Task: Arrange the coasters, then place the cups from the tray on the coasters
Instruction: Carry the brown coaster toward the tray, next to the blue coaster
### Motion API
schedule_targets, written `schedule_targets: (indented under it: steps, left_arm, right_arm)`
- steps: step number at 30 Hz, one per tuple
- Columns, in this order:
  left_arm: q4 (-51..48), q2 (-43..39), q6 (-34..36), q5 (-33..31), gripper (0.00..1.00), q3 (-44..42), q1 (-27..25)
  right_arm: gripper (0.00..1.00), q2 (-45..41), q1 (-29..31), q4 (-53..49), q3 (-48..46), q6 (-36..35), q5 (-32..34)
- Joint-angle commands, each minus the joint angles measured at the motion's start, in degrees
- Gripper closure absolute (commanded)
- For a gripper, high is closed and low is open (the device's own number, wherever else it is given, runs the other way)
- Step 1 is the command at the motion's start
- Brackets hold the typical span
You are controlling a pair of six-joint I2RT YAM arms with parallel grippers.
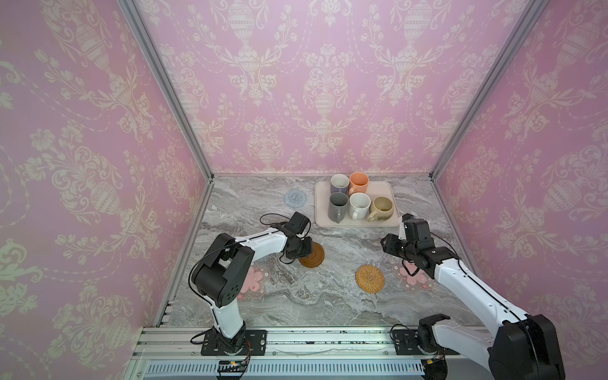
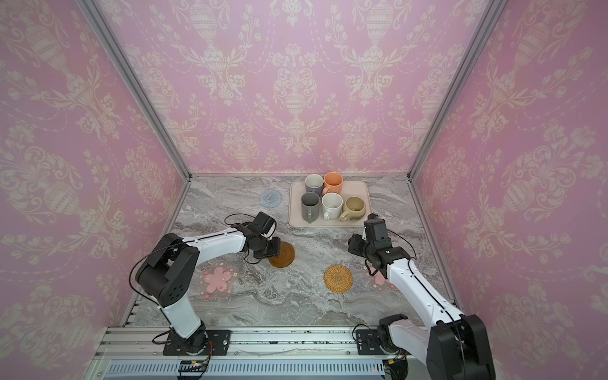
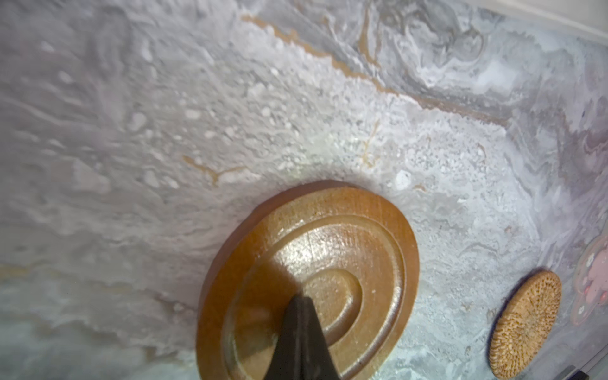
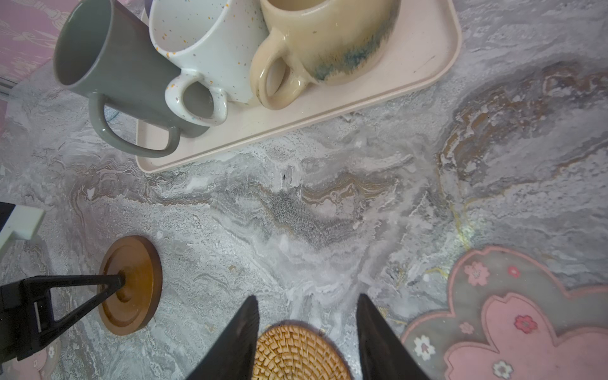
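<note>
Coaster stage: L gripper point(image 3: 301, 329) pins brown disc point(image 1: 314, 255); cups point(image 1: 339, 184) not started.

L to R: flower coaster point(image 2: 218, 279) lies flat by L arm; L fingers clenched, grasping nothing, tip pressed on the disc's centre, prob. to slide it. Blue coaster point(image 1: 295, 198) sits far back, just left of the tray point(image 1: 320, 210). Rattan coaster point(image 1: 370, 278) is mid-front. R gripper point(image 4: 307, 297) hovers near it, fingers released, empty. 2nd flower coaster point(image 4: 510, 316) is partly under R arm. Coasters scattered, no row yet. All five cups stand upright on the tray, rear-right, its long axis L–R. Grey cup point(image 1: 338, 205) and speckled cup point(image 1: 359, 204) have handles toward the robot. Left to do: finish coasters, move five cups.
</note>
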Motion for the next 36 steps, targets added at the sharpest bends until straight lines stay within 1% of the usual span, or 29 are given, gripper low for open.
schedule_targets:
  steps: [1,8,14,18,26,36]
  left_arm:
    - [-6.21,5.29,2.08,-5.66,1.00,-0.49,3.45]
    - [-6.06,9.19,0.48,-7.39,1.00,5.09,6.56]
    - [-9.81,13.17,2.07,-10.64,1.00,11.95,7.76]
    - [-11.24,14.97,2.67,-12.28,1.00,14.67,9.37]
    - [-11.62,18.79,3.30,-12.60,1.00,19.13,12.94]
    - [-12.30,24.65,2.59,-11.15,1.00,27.11,13.04]
  right_arm:
    - [0.50,1.12,0.52,-1.27,1.12,0.18,-0.40]
    - [0.50,2.21,0.67,-0.74,1.16,0.35,-0.29]
    - [0.50,3.68,0.73,-0.76,1.66,-0.21,-0.20]
    - [0.50,4.74,0.77,-0.75,2.01,-0.91,0.40]
    - [0.50,8.41,0.82,0.33,3.23,-0.44,-0.82]
    - [0.50,11.85,1.55,0.38,5.93,0.08,-1.44]
